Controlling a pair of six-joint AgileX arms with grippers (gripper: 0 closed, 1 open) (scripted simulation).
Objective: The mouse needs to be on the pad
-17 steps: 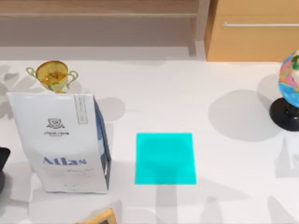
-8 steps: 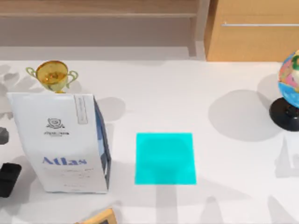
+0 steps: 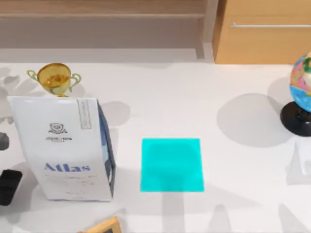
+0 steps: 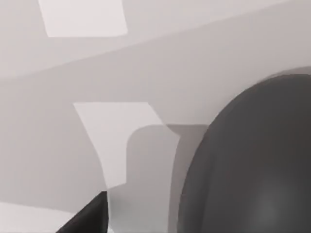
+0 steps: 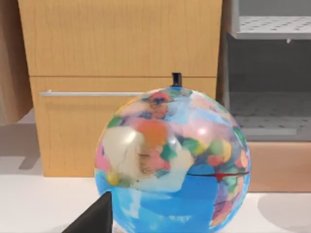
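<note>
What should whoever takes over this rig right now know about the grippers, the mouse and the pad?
Left gripper: at the table's left edge, beside the Atlas bag. Its wrist view has a dark rounded thing close up, probably the mouse.
Right gripper: parked on the right, facing the globe.
Pad: flat mid-table, to the right of the bag, with nothing on it.
Done: nothing placed yet.
Left: grasp the mouse, carry it past the bag and set it on the pad.
</note>
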